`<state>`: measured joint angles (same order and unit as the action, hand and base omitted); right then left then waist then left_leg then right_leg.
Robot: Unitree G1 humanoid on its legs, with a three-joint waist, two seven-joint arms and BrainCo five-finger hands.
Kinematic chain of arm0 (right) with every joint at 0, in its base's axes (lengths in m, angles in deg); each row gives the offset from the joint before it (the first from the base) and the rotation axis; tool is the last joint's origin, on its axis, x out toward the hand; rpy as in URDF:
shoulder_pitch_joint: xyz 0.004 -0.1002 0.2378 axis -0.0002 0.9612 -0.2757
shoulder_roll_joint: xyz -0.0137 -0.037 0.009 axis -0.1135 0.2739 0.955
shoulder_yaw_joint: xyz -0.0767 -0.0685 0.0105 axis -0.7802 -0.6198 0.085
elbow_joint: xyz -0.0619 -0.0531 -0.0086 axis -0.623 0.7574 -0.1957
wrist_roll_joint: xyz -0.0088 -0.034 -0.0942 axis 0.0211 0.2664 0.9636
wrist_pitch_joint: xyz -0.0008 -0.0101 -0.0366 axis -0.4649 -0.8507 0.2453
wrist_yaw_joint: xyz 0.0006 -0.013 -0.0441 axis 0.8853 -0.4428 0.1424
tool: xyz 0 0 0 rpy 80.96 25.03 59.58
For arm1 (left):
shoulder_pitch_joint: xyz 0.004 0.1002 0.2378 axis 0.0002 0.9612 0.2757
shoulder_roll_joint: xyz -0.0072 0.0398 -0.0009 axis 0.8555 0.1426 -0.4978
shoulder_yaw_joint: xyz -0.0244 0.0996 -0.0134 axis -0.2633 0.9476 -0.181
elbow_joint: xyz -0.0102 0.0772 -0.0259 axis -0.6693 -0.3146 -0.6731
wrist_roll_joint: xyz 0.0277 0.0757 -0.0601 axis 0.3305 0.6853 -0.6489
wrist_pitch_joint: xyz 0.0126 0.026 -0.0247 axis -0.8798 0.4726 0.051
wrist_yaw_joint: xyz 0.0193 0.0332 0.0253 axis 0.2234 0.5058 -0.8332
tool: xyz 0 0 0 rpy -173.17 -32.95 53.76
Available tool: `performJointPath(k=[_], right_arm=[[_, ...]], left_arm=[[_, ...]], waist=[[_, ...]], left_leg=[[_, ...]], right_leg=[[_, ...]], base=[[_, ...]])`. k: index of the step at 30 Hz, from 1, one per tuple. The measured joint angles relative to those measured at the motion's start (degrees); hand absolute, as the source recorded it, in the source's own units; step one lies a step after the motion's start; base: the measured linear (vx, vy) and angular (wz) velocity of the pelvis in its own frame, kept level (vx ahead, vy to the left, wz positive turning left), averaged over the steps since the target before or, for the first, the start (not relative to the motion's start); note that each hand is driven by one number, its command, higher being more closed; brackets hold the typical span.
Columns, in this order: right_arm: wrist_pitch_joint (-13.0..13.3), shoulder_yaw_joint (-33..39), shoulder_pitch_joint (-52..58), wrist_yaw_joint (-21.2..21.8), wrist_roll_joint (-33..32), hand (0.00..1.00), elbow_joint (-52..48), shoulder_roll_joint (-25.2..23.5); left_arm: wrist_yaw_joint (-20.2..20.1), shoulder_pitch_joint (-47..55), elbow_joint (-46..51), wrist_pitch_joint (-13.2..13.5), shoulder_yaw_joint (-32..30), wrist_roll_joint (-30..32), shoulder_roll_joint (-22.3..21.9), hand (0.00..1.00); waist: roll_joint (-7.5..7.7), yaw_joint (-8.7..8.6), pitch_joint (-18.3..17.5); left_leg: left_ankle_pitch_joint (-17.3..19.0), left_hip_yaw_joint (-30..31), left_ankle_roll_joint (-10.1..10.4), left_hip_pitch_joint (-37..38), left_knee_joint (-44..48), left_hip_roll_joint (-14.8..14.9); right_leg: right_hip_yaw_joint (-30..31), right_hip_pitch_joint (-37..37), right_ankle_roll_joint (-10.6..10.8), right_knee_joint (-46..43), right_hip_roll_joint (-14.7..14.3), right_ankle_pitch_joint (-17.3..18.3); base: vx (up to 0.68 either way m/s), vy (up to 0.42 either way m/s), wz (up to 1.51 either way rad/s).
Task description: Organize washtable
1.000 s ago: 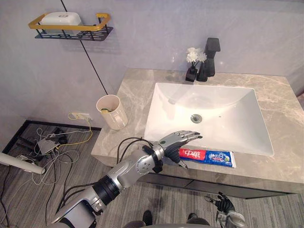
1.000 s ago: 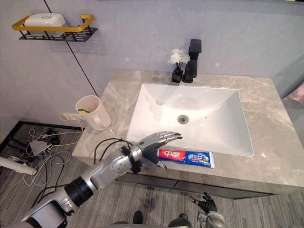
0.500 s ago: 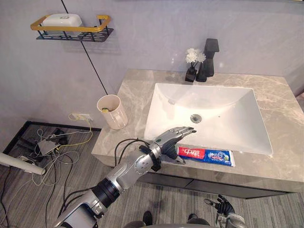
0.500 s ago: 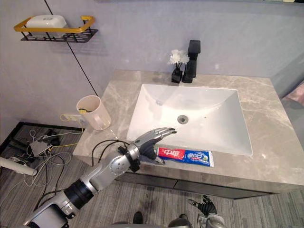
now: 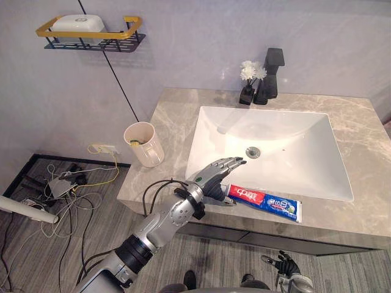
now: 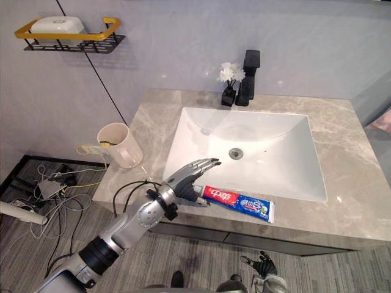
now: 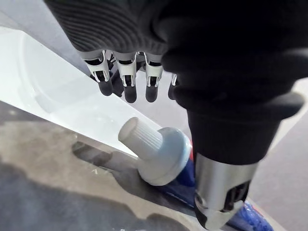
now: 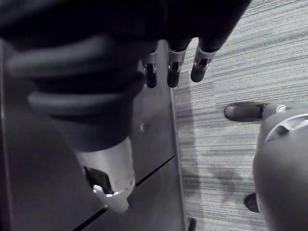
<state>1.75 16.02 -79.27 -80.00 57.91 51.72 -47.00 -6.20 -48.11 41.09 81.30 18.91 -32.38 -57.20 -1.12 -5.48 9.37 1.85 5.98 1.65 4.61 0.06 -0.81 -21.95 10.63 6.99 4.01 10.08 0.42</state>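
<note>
L hand hovers low over the near-left corner of the sink, palm down, at the cap end of the toothpaste tube. Fingers straight and spread apart, reaching out over the sink rim, not curled on anything. Thumb sits down alongside the tube's shoulder, just beside the white cap; looks touching or nearly so, can't tell for sure. No grip on the tube.

Tube lies flat on the near strip of the tabletop, just in front of the sink, cap end left, tail end right and slightly nearer.

R hand hangs low near the floor, below the tabletop's front edge, fingers loose and apart, holding nothing.

Other items: beige cup on the tabletop's left edge w/ something yellow inside. Black faucet and small vase w/ white flowers at far side behind the sink. Wall shelf far left w/ white soap dish on it.
</note>
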Motion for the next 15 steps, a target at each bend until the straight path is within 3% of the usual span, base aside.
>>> performJointPath(k=[15], right_arm=[[-0.04, -0.11, 0.21, -0.07, 0.01, 0.00, -0.40, 0.00]], left_arm=[[-0.08, 2.13, 1.28, 0.69, 0.50, 3.01, -0.12, 0.00]], waist=[[-0.58, 0.02, -0.08]], left_leg=[[-0.15, -0.88, 0.21, -0.36, -0.39, 0.69]], right_leg=[[0.26, -0.67, -0.34, 0.96, -1.05, -0.26]], base=[[-0.02, -0.005, -0.01]])
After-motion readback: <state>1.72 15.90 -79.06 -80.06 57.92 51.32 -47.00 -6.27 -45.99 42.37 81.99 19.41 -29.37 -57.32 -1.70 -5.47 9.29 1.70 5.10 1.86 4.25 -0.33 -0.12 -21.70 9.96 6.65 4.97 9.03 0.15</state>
